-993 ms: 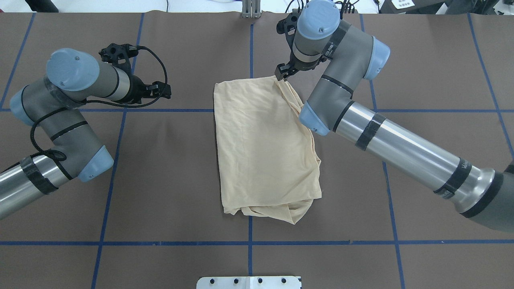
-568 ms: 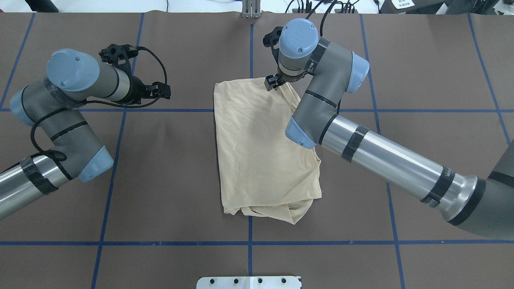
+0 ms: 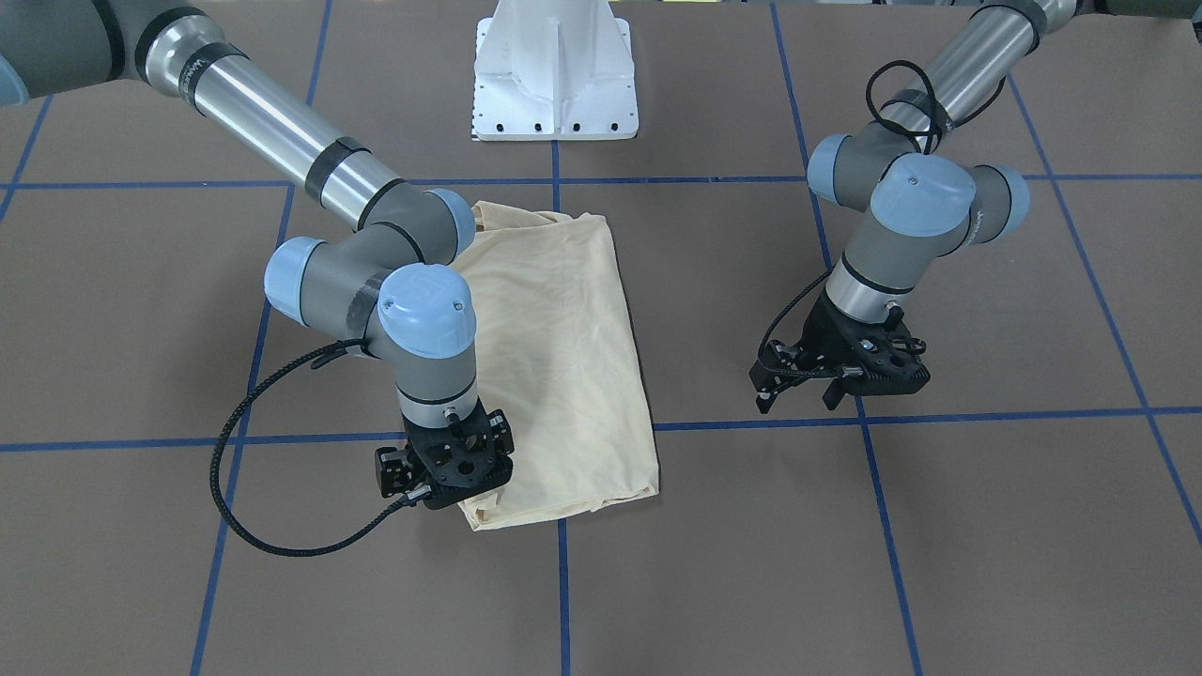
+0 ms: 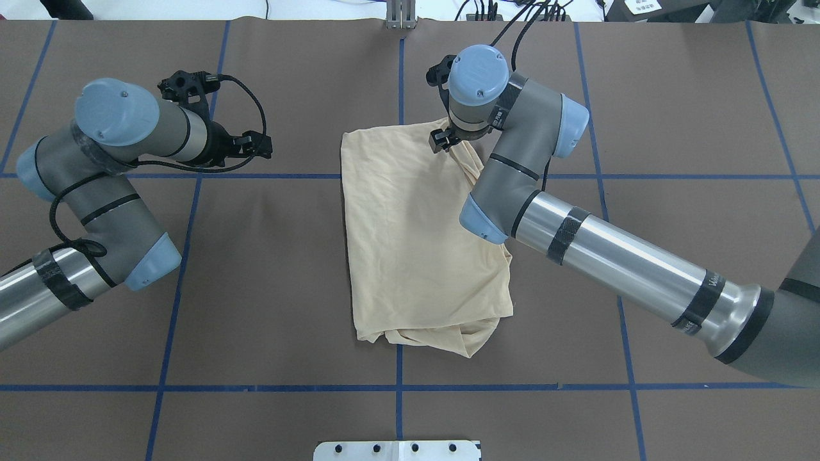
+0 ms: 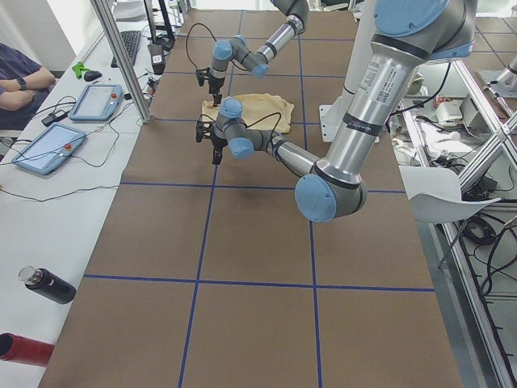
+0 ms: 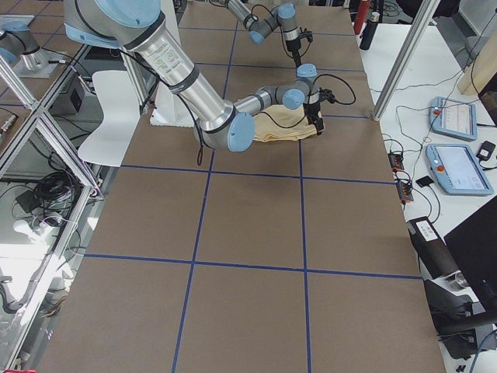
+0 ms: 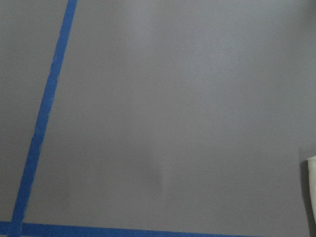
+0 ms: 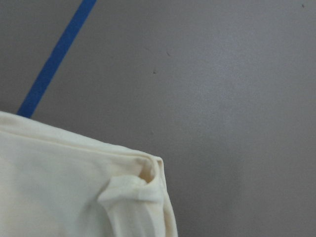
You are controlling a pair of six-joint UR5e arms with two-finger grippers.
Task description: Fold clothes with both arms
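Off to the side, well apart from the cloth, my left tool (image 3: pixel 798 399) hangs spread over bare counter (image 4: pixel 269 269), unmoved. The T-shirt (image 4: pixel 416 243) lies half-folded beneath my right tool (image 4: pixel 441 139), which has slid inward onto its far corner. I cannot tell if it pinches; I judge a corner grasp is starting

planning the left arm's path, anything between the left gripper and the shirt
Nothing: the overhead view shows only bare brown table cover and a blue tape line between the left gripper and the shirt.
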